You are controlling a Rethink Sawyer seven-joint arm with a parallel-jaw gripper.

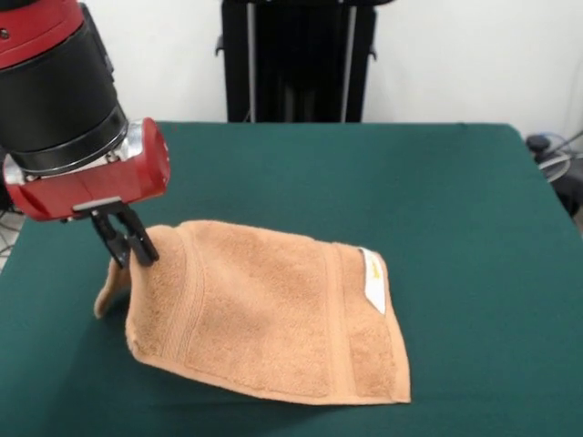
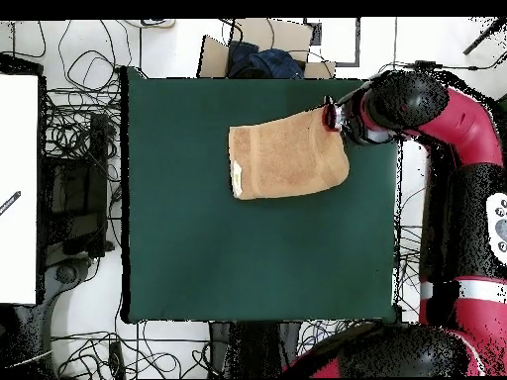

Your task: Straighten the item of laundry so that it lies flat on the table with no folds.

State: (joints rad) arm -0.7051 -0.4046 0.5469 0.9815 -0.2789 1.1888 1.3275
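The item of laundry (image 1: 273, 314) is a light orange-tan terry towel with woven bands and a small white tag (image 1: 373, 280), lying on the dark green table (image 1: 455, 200). Its left corner is lifted off the cloth and hangs in a fold, while the rest slopes down to the tag end, which rests on the table. My gripper (image 1: 126, 244) is shut on that raised corner at the towel's left end. From overhead, the towel (image 2: 285, 156) sits near the table's top right, with the gripper (image 2: 330, 119) at its upper right corner.
The red and black arm (image 2: 436, 109) reaches in over the table's right edge in the overhead view. Cables and a cardboard box (image 2: 262, 45) lie on the floor beyond the table edges. A white surface (image 2: 18, 188) stands at the far left.
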